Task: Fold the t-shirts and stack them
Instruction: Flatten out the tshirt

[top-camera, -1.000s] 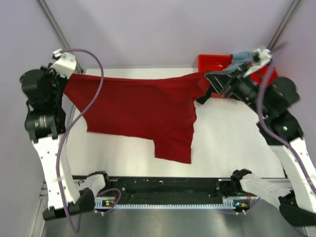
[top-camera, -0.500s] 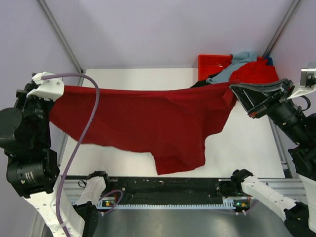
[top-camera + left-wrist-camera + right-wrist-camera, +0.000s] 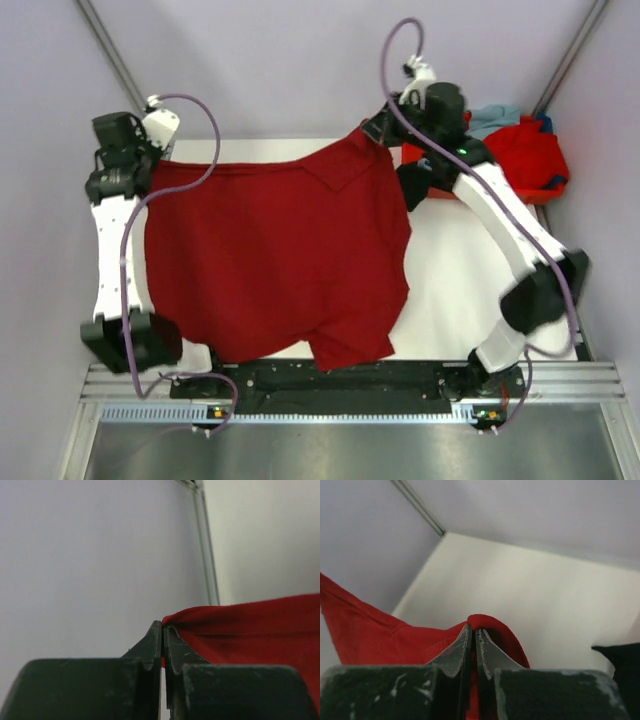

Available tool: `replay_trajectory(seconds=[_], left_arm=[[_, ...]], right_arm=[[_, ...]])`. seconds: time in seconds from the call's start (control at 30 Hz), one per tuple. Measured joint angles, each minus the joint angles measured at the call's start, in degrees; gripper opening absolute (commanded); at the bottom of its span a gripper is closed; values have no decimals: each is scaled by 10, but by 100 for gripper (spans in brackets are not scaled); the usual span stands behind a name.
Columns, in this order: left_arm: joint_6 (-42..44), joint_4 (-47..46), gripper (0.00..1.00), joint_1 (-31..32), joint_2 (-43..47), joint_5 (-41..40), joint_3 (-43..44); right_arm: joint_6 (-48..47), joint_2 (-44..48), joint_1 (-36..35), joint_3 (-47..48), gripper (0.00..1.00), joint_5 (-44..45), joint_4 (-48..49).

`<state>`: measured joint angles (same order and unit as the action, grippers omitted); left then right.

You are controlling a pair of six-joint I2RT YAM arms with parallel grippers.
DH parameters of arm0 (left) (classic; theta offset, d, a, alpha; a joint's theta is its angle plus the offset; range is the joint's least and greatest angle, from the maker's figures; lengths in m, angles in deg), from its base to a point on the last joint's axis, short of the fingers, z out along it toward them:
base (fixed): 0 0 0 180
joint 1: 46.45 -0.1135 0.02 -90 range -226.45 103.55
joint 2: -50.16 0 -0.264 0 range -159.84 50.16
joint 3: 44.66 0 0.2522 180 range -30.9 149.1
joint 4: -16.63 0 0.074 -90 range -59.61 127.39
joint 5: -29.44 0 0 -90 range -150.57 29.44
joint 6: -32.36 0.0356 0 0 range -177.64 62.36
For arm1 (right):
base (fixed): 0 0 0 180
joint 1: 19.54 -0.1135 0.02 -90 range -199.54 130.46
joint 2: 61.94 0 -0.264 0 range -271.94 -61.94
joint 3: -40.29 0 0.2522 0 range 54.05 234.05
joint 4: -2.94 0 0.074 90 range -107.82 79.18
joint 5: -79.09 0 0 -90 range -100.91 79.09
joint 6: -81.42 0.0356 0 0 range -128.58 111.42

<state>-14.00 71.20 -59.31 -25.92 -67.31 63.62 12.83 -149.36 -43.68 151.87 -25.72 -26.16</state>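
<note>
The crimson shirt (image 3: 280, 260) is spread wide across the table (image 3: 470, 270). Its far edge is stretched between the two arms, and its near part reaches down to the front rail (image 3: 350, 378), where one sleeve hangs lowest. Whether the middle rests on the table or hangs just above it cannot be told.

The left gripper (image 3: 161, 630) is pinched tight on the far-left corner, with cloth bunched right at the fingertips. The right gripper (image 3: 473, 632) is clamped on a fold at the far-right corner. That corner rises to a peak, so this side sits higher than the left.

The step in hand looks like laying the shirt out flat before the first fold. To do it well:

- Bring the two corners level.
- Hold the far edge taut enough to pull out the creases, but not so taut that the cloth slips from the small bites.
- Lower both arms together.
- Set the shirt far enough back that the sleeve does not trail over the rail.
- Let go only once the edge lies flat.

To the right, the red shirt (image 3: 525, 155), grey-blue shirt (image 3: 492, 117) and black shirt (image 3: 412, 185) are heaped on the tray (image 3: 540, 192), close to the right arm. That arm should stay clear of them as it comes down.
</note>
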Motion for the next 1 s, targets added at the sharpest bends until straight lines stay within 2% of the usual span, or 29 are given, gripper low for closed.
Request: replay_trajectory(seconds=[0.17, 0.27, 0.37, 0.57, 0.77, 1.0], left_arm=[[0, -75, 0, 0, -167, 0, -32], [1, -126, 0, -1, -254, 0, -31], [7, -160, 0, -1, -324, 1, -29], [33, -188, 0, -1, -407, -2, 8], [63, -214, 0, -1, -414, -2, 18], [118, -204, 0, -9, -375, -3, -55]], right_arm=[[30, -236, 26, 56, 0, -26, 3], [49, -348, 42, 105, 0, -44, 0], [62, -419, 52, 140, 0, -61, -3], [72, -454, 58, 167, 0, -72, -3], [82, -451, 59, 169, 0, -95, 12], [97, -377, 54, 53, 0, -130, 7]])
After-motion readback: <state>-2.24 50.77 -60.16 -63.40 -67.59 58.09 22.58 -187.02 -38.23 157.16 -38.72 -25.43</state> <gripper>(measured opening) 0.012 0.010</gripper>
